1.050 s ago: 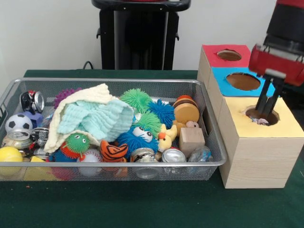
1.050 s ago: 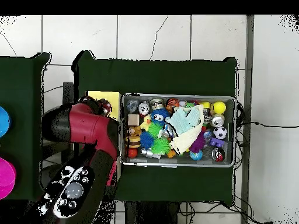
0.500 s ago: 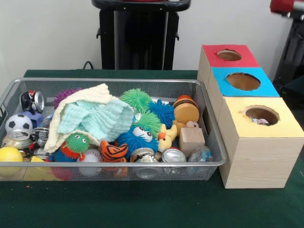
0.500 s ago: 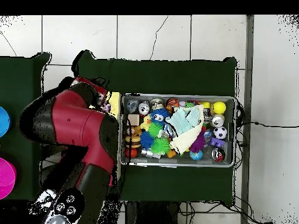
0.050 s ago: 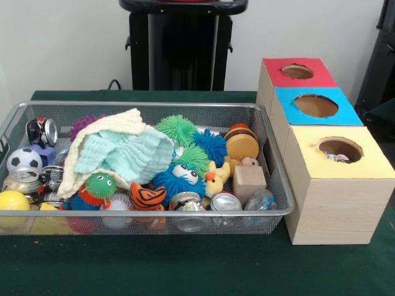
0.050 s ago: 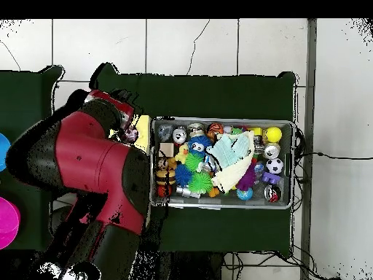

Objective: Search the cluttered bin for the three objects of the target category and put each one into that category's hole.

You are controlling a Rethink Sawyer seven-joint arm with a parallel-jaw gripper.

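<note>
Rising bent beside the wire bin (image 6: 222, 203), the arm (image 6: 87, 157) hides whether its hand is open or closed.

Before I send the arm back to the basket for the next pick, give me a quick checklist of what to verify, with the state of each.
1. Arm clear of the boxes: ok in the front view; the overhead view shows the red arm raised over them.
2. Gripper state: cannot tell, the arm hides it.
3. Yellow box hole unblocked: ok, something pale lies inside, below the rim.
4. Basket reachable from above: ok.
5. Cloth off the toys: not ok, it covers the middle.
6. Blue box hole and red box hole open: ok.
</note>
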